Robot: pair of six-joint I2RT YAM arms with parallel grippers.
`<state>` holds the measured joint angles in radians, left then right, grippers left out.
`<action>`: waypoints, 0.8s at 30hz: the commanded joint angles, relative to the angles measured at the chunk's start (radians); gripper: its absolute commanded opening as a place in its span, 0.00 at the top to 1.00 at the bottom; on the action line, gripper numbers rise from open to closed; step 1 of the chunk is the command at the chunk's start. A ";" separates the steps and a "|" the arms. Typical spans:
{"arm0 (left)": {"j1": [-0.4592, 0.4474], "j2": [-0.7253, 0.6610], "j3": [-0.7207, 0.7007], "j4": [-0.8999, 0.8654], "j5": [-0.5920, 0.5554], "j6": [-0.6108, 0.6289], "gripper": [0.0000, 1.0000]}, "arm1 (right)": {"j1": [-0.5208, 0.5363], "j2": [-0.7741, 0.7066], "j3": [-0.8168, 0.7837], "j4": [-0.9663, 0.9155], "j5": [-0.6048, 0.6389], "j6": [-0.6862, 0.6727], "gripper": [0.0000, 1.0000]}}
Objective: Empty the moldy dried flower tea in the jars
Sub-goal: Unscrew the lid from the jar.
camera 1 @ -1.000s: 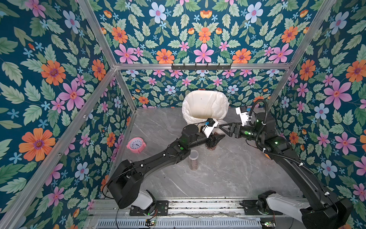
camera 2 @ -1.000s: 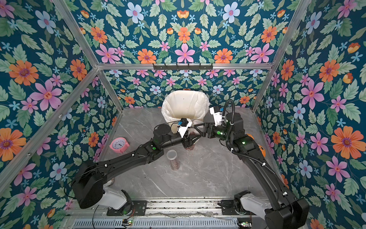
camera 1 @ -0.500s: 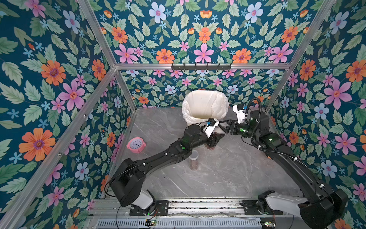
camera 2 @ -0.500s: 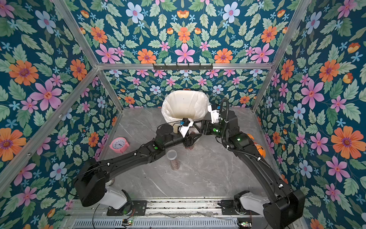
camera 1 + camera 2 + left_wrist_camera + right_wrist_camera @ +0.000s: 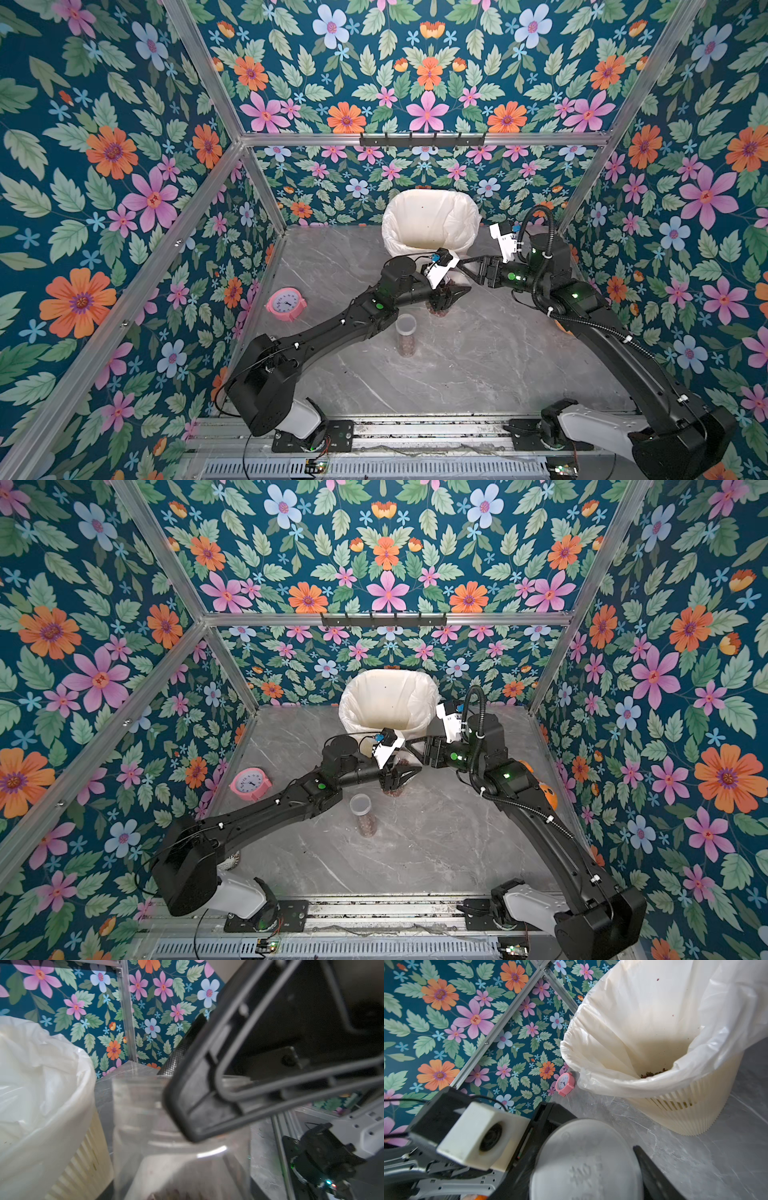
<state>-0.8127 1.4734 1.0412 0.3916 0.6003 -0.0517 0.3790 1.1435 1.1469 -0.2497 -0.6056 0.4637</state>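
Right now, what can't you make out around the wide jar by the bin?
- Wide clear jar: in both top views, mostly under the left end effector.
- Flat white round lid: right wrist view, cut by the frame edge; right end effector grip unclear.
- Reddish dried tea in the cream ribbed bin: white liner hides most.
- Left wrist view: jar blurred.

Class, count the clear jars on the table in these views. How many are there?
2. The narrow jar stands alone mid-table; the wider jar, with a white lid, is in front of the bin. The arms may hide more.
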 commanded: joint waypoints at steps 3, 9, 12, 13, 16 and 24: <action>0.019 -0.010 -0.020 0.231 0.394 -0.213 0.45 | -0.003 -0.028 -0.045 0.170 -0.274 -0.068 0.52; 0.019 -0.004 -0.017 0.281 0.540 -0.284 0.45 | -0.005 -0.020 -0.046 0.202 -0.414 -0.102 0.58; 0.019 0.004 -0.013 0.283 0.607 -0.309 0.45 | -0.005 -0.016 -0.041 0.220 -0.502 -0.117 0.62; 0.022 0.007 -0.012 0.283 0.621 -0.314 0.45 | -0.005 -0.017 -0.042 0.226 -0.527 -0.122 0.62; 0.031 0.008 -0.019 0.281 0.631 -0.320 0.45 | -0.005 -0.031 -0.047 0.236 -0.593 -0.138 0.61; 0.038 -0.033 -0.048 0.227 0.326 -0.197 0.45 | -0.006 -0.038 -0.047 0.219 -0.308 -0.040 0.15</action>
<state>-0.7750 1.4441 0.9989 0.5827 1.0435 -0.2977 0.3737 1.1034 1.1103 -0.0929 -0.9943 0.3443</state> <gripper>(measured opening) 0.597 0.859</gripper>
